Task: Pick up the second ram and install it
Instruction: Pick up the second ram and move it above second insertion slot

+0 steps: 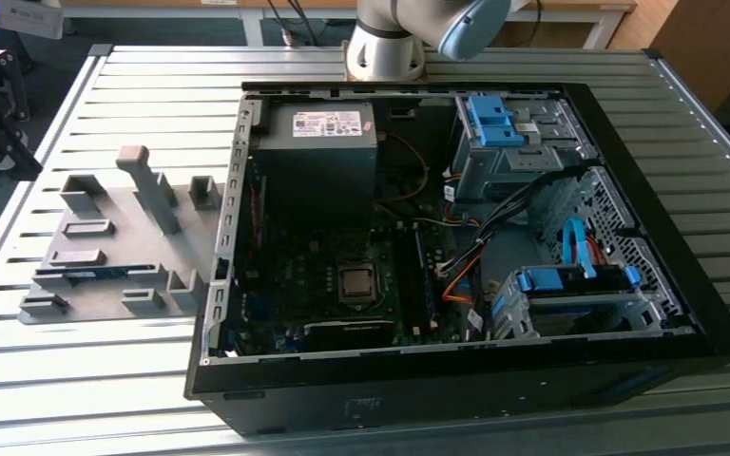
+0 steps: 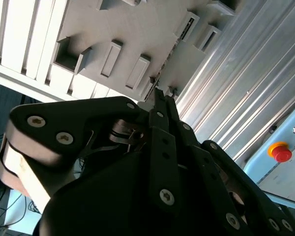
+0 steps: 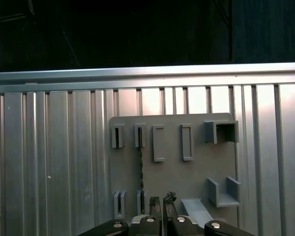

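The second ram (image 1: 83, 275) stands on edge in the grey fixture (image 1: 149, 256), which lies on the slatted table at the exterior view's left beside the open computer case (image 1: 467, 247). In the first wrist view the ram (image 3: 140, 167) is a thin dark line running between two slotted blocks of the fixture (image 3: 196, 172). My gripper (image 3: 162, 202) hangs well above it, roughly in line with that board, fingers together and holding nothing. In the second wrist view the gripper (image 2: 164, 94) points at the near end of the ram (image 2: 183, 32).
The case holds a motherboard (image 1: 339, 285), a power supply (image 1: 320, 133), blue drive brackets (image 1: 498, 123) and loose cables. Upright blocks (image 1: 149, 185) rise from the fixture. A red stop button (image 2: 281, 152) sits beyond the table edge. The arm's base (image 1: 388, 47) stands behind the case.
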Robot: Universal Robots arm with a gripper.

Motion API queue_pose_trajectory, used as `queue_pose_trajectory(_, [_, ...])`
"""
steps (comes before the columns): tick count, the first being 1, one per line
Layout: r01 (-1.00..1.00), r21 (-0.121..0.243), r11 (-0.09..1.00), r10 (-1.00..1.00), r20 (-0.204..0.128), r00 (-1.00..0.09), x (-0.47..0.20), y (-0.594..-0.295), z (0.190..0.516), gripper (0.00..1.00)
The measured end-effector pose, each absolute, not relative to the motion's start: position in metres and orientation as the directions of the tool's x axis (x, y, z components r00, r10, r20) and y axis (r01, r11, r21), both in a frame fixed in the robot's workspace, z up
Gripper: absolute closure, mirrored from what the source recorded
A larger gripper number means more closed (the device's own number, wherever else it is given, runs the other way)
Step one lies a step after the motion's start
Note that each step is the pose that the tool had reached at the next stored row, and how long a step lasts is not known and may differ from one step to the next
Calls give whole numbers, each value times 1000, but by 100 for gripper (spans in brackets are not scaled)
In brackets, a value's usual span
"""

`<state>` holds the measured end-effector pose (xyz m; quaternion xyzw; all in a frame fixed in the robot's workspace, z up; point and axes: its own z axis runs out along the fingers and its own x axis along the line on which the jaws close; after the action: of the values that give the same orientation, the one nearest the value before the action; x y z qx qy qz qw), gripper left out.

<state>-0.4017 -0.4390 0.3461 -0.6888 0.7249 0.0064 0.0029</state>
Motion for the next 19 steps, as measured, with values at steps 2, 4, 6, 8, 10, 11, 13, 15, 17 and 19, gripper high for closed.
queue_pose_trajectory(2, [-999,5,51,-999,-13,-51,-402,-439,346,83])
queue_pose_trajectory(4, [-999,5,51,-999,-13,-51,-402,-439,346,83])
queue_pose_trajectory(6, [-999,5,51,-999,-13,-51,-402,-439,346,82])
queue_pose_trajectory(8, [-999,5,51,-999,-13,-51,-402,-439,346,76])
queue_pose_trajectory(10, [-999,5,51,-999,-13,-51,-402,-439,346,69])
queue_pose_trajectory(11, [-999,5,51,-999,-13,-51,-402,-439,346,69])
queue_pose_trajectory(13, [-999,5,51,-999,-13,-51,-402,-439,346,69])
queue_pose_trajectory(15, [-999,5,51,-999,-13,-51,-402,-439,346,69])
queue_pose_trajectory(17, [-999,5,51,-999,-13,-51,-402,-439,346,69])
queue_pose_trajectory(19, [-999,5,51,-999,-13,-51,-402,-439,346,69])
